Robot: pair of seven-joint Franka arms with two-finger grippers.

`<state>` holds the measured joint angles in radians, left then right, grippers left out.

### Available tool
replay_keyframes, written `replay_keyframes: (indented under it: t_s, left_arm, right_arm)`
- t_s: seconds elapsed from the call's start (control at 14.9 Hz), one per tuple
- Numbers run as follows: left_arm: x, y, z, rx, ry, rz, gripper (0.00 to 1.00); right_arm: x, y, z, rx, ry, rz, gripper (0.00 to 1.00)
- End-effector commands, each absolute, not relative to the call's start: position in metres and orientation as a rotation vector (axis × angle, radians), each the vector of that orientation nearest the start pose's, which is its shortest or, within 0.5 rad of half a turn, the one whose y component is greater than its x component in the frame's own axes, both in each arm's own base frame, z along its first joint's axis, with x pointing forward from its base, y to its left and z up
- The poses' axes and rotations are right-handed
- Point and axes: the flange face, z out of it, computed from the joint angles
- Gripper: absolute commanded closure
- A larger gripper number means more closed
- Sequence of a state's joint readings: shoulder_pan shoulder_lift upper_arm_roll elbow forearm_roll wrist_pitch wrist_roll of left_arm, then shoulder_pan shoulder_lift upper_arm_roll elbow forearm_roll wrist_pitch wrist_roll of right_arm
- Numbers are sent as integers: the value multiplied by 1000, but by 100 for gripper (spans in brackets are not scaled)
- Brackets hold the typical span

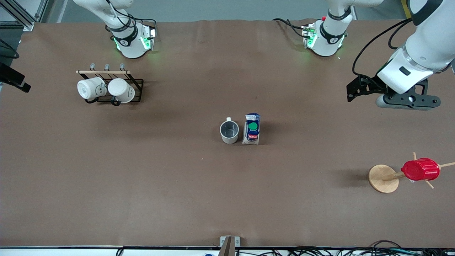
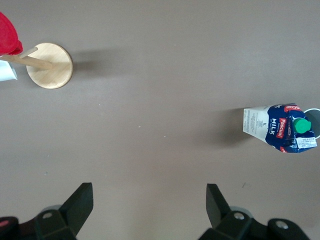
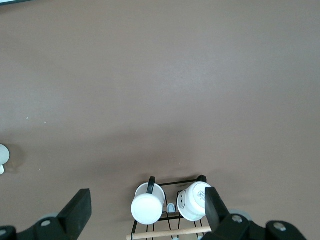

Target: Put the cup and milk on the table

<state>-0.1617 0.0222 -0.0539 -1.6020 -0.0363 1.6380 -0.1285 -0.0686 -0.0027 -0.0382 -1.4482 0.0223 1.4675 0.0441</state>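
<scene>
Cup (image 1: 229,131) and milk (image 1: 252,128) both stand upright mid-table (image 1: 177,185), touching or nearly so, milk on the side toward the left arm's end. Left end effector (image 1: 350,93) hangs spread wide and empty over that end, well apart from the carton. Right end effector (image 3: 147,202) (partly out of the front view, fingers parted, holding nothing) hovers over the mug rack (image 1: 110,89). Looks done to me; otherwise the left arm's nearer.

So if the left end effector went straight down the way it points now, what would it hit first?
Probably just bare table. The left end effector is open and points at empty brown surface; the milk and wooden stand sit off to either side.
</scene>
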Motion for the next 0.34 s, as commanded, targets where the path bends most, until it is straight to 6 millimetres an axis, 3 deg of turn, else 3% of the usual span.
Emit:
replay_keyframes:
  t_s: [0.0, 0.27]
  left_arm:
    - [545, -120, 609, -3188, 126, -14, 1]
    - [544, -121, 610, -3183, 126, -18, 1]
  right_arm:
    - [534, -56, 676, -3106, 222, -35, 0]
    - [534, -57, 675, -3106, 222, -33, 0]
